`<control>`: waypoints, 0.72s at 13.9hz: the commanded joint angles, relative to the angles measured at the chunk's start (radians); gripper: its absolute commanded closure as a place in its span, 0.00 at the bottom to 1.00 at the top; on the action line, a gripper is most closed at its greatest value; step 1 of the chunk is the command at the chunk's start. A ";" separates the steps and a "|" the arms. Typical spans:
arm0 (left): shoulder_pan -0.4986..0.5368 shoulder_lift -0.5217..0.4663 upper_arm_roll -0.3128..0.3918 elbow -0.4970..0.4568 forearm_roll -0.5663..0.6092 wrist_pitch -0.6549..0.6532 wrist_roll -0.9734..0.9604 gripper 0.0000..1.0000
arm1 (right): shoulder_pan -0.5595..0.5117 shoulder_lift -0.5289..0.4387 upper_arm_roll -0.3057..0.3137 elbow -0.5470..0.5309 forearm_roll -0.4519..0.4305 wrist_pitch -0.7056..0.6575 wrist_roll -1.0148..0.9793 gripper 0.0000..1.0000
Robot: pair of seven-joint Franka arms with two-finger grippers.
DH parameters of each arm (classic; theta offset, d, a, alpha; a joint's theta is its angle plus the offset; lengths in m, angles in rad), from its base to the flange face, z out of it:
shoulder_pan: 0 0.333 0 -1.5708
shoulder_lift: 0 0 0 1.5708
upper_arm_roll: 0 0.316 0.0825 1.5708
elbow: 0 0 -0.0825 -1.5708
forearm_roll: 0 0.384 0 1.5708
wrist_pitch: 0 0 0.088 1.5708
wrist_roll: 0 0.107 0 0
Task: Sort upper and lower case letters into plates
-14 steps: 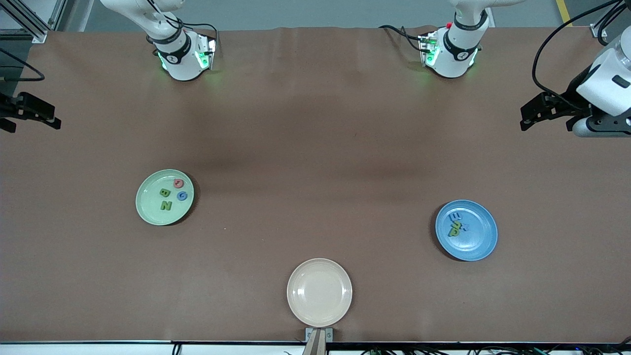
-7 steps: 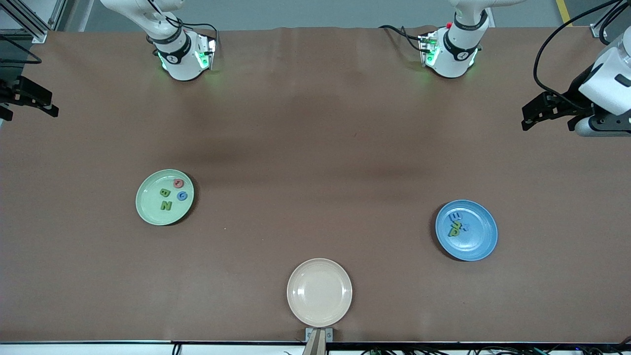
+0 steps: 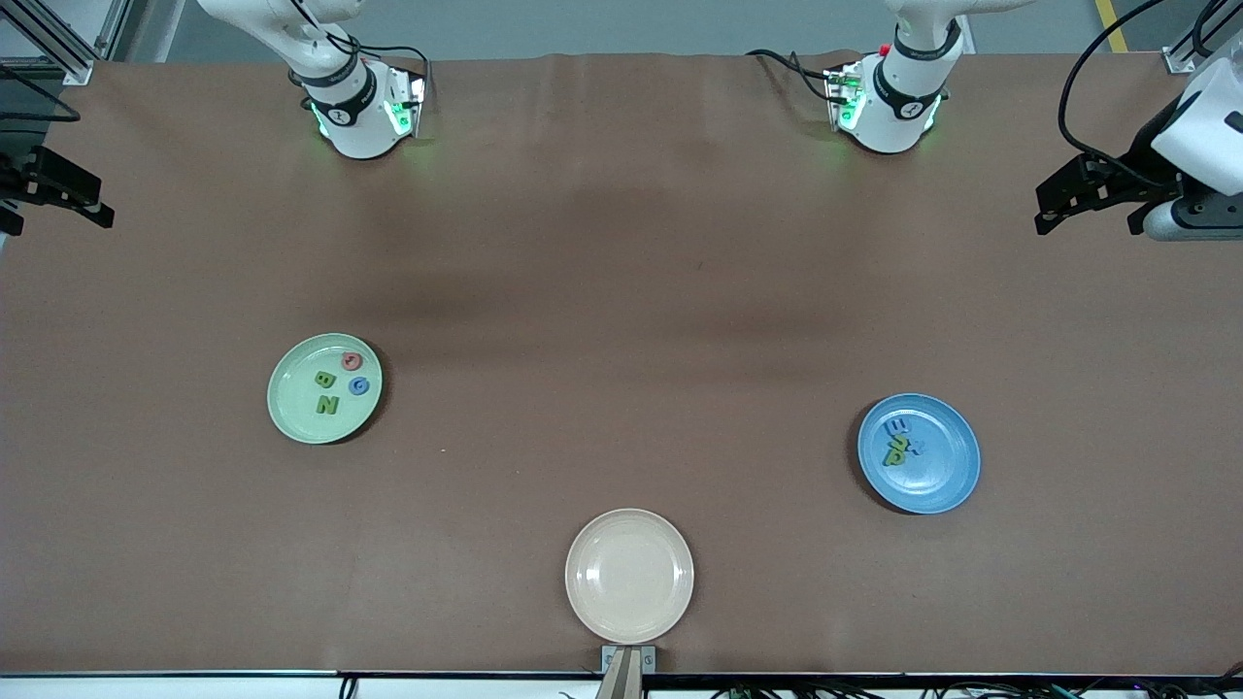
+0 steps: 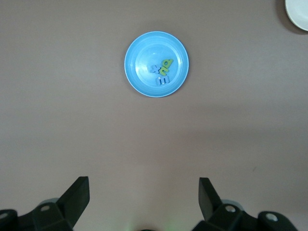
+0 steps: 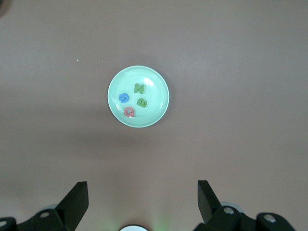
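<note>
The pale green plate point(image 3: 291, 403) lies toward the right arm's end and holds a green N point(image 3: 327, 405), a green B point(image 3: 324, 380), a red letter point(image 3: 352, 361) and a blue letter point(image 3: 359, 385). It also shows in the right wrist view point(image 5: 156, 77). The blue plate point(image 3: 947, 466) lies toward the left arm's end and holds four letters point(image 3: 901, 443) in a cluster; it shows in the left wrist view point(image 4: 139, 72). My left gripper point(image 3: 1086, 221) is open and empty, high over its table end point(image 4: 144, 197). My right gripper point(image 3: 56, 216) is open and empty over its end point(image 5: 142, 197).
A beige plate point(image 3: 629, 575) with nothing in it lies at the table edge nearest the front camera, midway between the two plates; its rim shows in a corner of the left wrist view point(image 4: 298, 12). A brown cloth point(image 3: 621, 291) covers the table.
Both grippers have drawn a little farther out toward their table ends, both moving about the same. The plates and the letters have not moved.
</note>
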 commanded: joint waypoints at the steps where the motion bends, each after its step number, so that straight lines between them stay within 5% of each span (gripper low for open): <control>1: -0.002 -0.008 0.003 0.012 0.040 -0.007 0.009 0.00 | -0.014 -0.023 0.013 0.025 -0.001 -0.052 0.037 0.00; 10: -0.004 0.016 -0.006 0.038 0.041 -0.007 0.018 0.00 | -0.016 -0.020 0.008 0.037 0.042 -0.062 0.078 0.00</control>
